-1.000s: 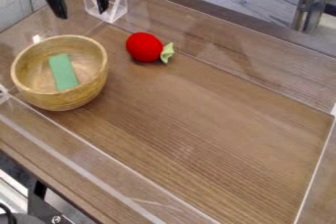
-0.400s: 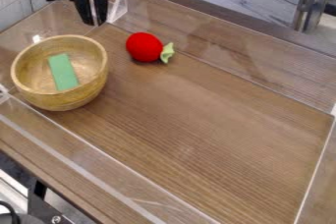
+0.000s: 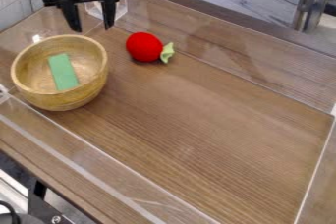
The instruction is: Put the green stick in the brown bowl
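The green stick [image 3: 62, 72] lies flat inside the brown bowl [image 3: 82, 94], which sits on the wooden table at the left. My gripper [image 3: 89, 17] hangs above the table at the top left, behind the bowl. Its two dark fingers are spread apart with nothing between them.
A red strawberry-like toy [image 3: 145, 47] with green leaves lies just right of the bowl. Clear plastic walls [image 3: 197, 56] border the wooden table surface [image 3: 210, 130]. A grey post [image 3: 306, 12] stands at the top right.
The gripper's fingers closed together and then spread apart again. It has stayed near the top left corner, shifting slightly. The stick and bowl have not moved.
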`<act>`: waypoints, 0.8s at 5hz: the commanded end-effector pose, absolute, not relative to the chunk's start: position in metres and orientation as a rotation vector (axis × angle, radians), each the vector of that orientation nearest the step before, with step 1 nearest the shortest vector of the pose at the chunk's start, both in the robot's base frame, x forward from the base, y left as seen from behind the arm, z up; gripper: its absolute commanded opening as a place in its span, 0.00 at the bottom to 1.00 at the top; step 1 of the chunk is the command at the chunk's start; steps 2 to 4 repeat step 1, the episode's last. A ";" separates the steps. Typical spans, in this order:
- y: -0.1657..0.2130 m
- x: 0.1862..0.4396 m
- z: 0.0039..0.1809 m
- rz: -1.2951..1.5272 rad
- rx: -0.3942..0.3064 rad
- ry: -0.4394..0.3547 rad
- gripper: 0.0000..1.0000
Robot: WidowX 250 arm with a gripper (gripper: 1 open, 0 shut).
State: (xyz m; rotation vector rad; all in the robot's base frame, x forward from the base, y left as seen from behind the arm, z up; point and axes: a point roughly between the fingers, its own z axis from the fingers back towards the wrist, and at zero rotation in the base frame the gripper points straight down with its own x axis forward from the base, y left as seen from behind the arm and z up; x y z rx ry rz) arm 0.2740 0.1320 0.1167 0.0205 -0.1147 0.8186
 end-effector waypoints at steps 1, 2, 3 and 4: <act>0.131 0.280 0.127 0.797 0.030 -0.147 1.00; 0.131 0.280 0.127 0.797 0.030 -0.147 1.00; 0.131 0.280 0.127 0.797 0.030 -0.147 1.00; 0.131 0.280 0.127 0.797 0.030 -0.147 1.00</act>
